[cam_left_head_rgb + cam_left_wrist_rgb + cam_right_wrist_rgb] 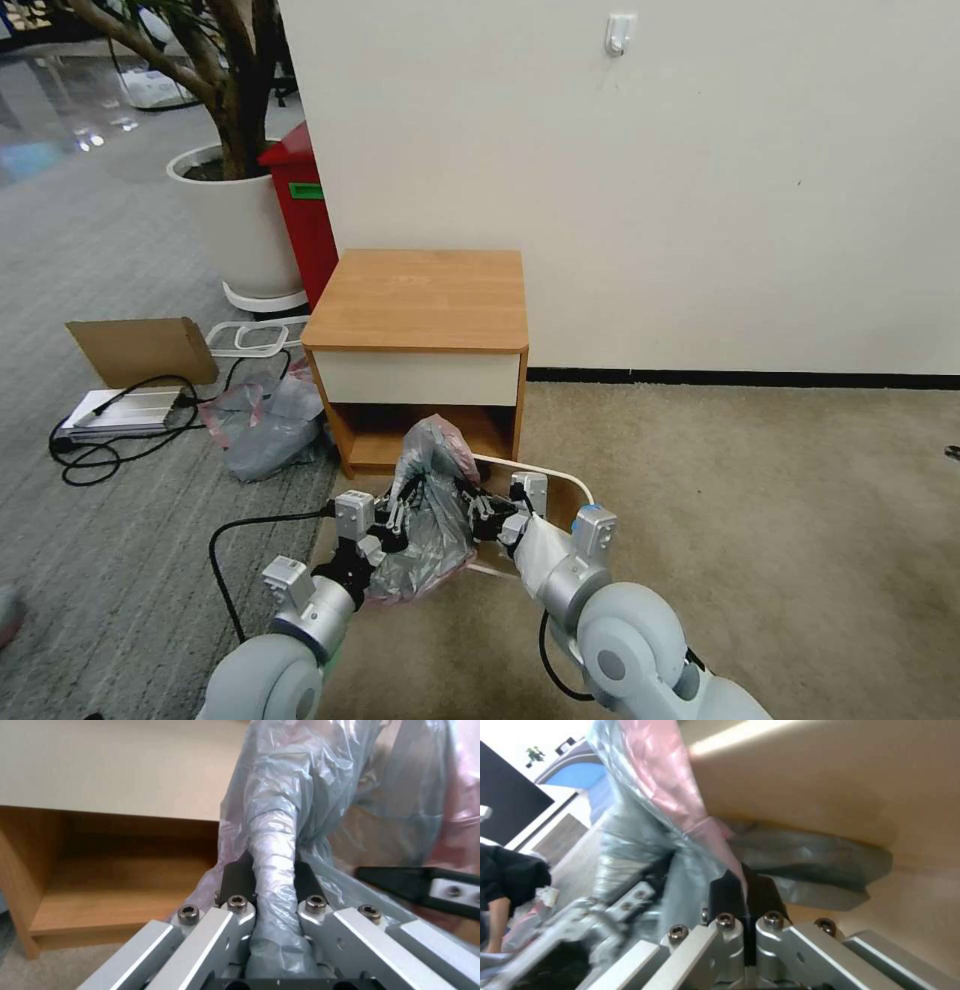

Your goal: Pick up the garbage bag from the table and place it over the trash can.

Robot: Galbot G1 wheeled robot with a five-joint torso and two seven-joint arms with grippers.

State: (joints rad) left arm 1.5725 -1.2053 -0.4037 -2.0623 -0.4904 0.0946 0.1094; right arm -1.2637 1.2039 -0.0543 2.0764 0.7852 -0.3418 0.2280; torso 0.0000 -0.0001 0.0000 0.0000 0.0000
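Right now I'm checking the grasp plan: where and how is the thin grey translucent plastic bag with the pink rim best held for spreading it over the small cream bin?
By its pink-rimmed mouth on opposite sides, as left gripper and right gripper pinch the garbage bag above the trash can.

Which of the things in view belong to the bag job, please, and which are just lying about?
Job:
garbage bag, gripped by both hands
left hand, shut on it
right hand, shut on it
trash can, under the bag
table, bare top

Lying about:
red bin
plant pot
cardboard
plastic heap
black cables
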